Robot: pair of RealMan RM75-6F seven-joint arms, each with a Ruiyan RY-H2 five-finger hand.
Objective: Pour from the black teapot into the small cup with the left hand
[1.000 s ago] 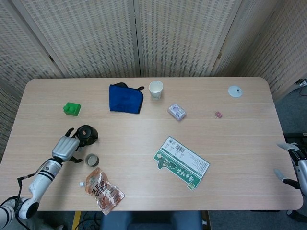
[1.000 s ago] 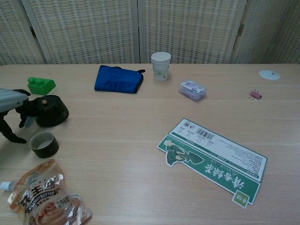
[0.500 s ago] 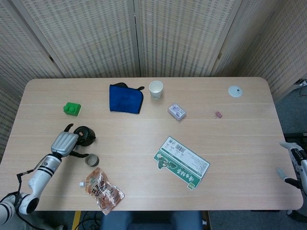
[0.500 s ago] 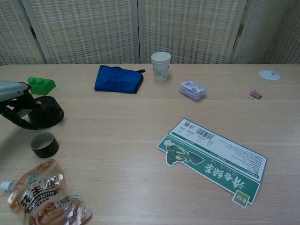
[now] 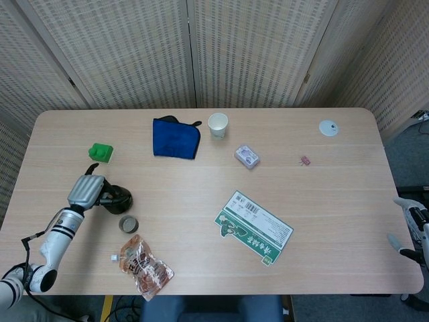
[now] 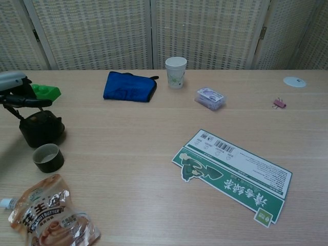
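Observation:
The black teapot [image 5: 116, 200] [image 6: 41, 128] hangs just above the table at the left, under my left hand [image 5: 86, 190] [image 6: 19, 91]. The hand grips its top handle, with fingers [image 6: 35, 102] reaching across above the lid. The small dark cup [image 5: 129, 224] [image 6: 48, 157] stands upright on the table just in front of the teapot, a short gap apart. My right hand [image 5: 414, 231] sits off the table's right front edge with its fingers apart and nothing in them; the chest view does not show it.
A peanut butter pouch [image 5: 146, 266] lies just in front of the cup. A green block [image 5: 100, 152] sits behind the teapot. Further off are a blue pouch [image 5: 175, 138], a paper cup [image 5: 218, 125], a small purple packet [image 5: 247, 156] and a green-white card [image 5: 254, 227].
My left hand has closed on the teapot's handle and drawn back toward the left. The teapot has shifted left and nearer the front with it. The cup has stayed put.

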